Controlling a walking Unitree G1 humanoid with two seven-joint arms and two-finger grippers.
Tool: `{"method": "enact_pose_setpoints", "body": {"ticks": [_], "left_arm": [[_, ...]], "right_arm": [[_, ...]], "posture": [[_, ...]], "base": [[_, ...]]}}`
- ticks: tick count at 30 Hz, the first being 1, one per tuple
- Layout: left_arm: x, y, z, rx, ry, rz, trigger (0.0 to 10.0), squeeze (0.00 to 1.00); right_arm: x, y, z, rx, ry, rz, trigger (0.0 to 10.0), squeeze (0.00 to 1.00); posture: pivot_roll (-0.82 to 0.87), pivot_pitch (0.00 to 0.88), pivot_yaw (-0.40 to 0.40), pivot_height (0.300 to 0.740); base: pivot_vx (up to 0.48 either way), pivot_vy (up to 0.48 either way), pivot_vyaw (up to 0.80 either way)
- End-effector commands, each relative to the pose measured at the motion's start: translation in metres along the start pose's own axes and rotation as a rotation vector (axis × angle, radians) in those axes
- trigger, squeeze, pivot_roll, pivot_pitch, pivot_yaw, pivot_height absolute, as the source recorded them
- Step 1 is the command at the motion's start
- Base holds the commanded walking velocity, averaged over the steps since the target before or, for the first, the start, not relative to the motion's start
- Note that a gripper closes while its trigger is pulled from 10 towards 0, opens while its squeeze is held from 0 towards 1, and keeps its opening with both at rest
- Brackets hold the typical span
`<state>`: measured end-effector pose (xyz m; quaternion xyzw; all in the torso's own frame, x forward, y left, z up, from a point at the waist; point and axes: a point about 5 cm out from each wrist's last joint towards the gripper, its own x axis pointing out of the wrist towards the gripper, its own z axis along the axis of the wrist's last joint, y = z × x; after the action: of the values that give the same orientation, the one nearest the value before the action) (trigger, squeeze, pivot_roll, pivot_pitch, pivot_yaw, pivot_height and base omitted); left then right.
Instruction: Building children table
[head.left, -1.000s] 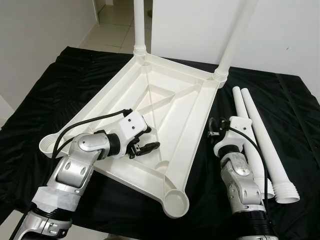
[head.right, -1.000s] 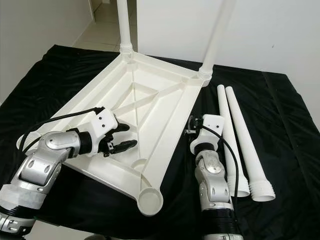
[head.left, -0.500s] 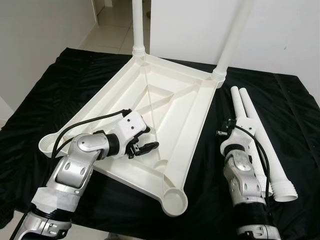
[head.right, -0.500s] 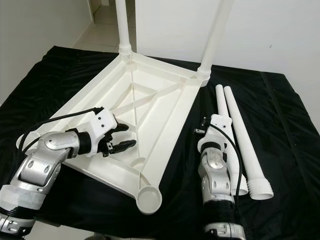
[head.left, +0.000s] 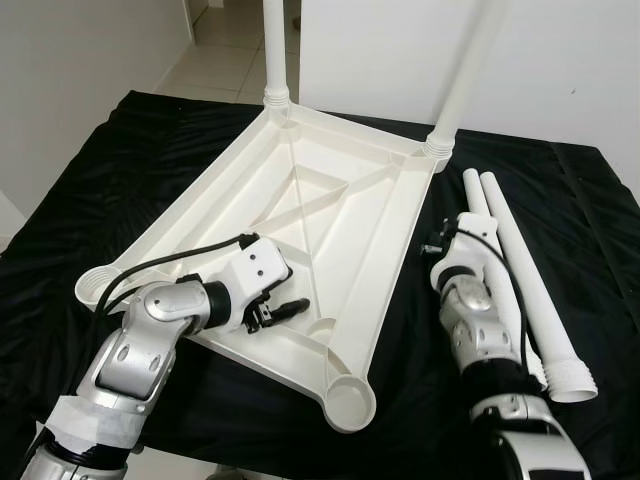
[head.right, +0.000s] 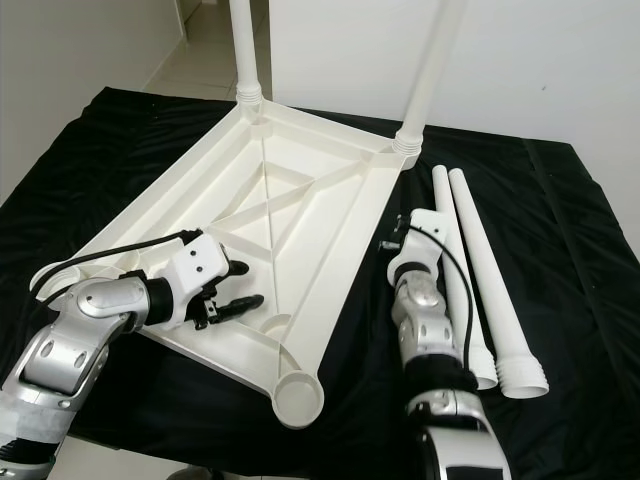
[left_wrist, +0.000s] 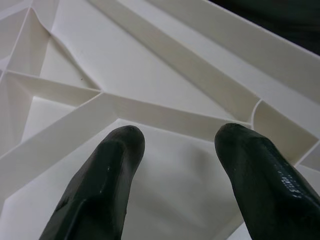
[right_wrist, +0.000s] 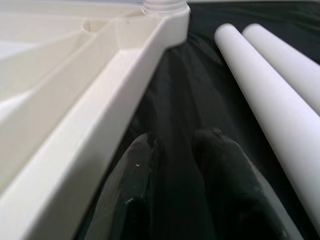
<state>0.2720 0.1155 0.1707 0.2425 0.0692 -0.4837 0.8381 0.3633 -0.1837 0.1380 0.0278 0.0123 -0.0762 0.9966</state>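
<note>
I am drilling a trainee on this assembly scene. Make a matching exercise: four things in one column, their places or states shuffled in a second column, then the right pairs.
Things:
1. left claw
2. right claw
3. two loose white plastic tube legs
4. upturned white plastic tabletop

Places or states:
A. lying side by side on the black cloth
B. fingers close together, low over the cloth between the tabletop's edge and the loose legs
C. open, over the ribbed underside
D. two legs already standing in its far corners

Pairs: 1-C, 2-B, 3-A, 4-D
</note>
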Motion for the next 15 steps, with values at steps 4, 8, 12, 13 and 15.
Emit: {"method": "enact_pose_setpoints", "body": {"ticks": [4, 8, 12, 13, 15], "left_arm": [[0.0, -0.005, 0.002, 0.008, 0.007, 0.005, 10.0, 0.0], [0.002, -0.008, 0.006, 0.012, -0.002, -0.006, 10.0, 0.0], [0.007, -0.011, 0.015, 0.011, -0.031, -0.015, 10.0, 0.0], [0.007, -0.011, 0.015, 0.011, -0.031, -0.015, 10.0, 0.0], [0.009, -0.012, 0.018, 0.01, -0.042, -0.018, 10.0, 0.0]], "right_arm": [[0.006, 0.0, -0.002, -0.006, 0.014, 0.023, 10.0, 0.0], [0.011, 0.002, 0.0, -0.002, 0.024, 0.049, 10.0, 0.0], [0.018, 0.005, 0.003, 0.011, 0.044, 0.078, 10.0, 0.0], [0.018, 0.005, 0.003, 0.011, 0.044, 0.078, 10.0, 0.0], [0.019, 0.005, 0.003, 0.016, 0.049, 0.084, 10.0, 0.0]], "posture": [[0.17, 0.112, -0.034, 0.74], [0.18, 0.114, -0.034, 0.74], [0.18, 0.115, -0.033, 0.74], [0.18, 0.115, -0.033, 0.74], [0.18, 0.117, -0.033, 0.74]], "base": [[0.0, 0.0, 0.0], [0.0, 0.0, 0.0], [0.0, 0.0, 0.0], [0.0, 0.0, 0.0], [0.0, 0.0, 0.0]]}}
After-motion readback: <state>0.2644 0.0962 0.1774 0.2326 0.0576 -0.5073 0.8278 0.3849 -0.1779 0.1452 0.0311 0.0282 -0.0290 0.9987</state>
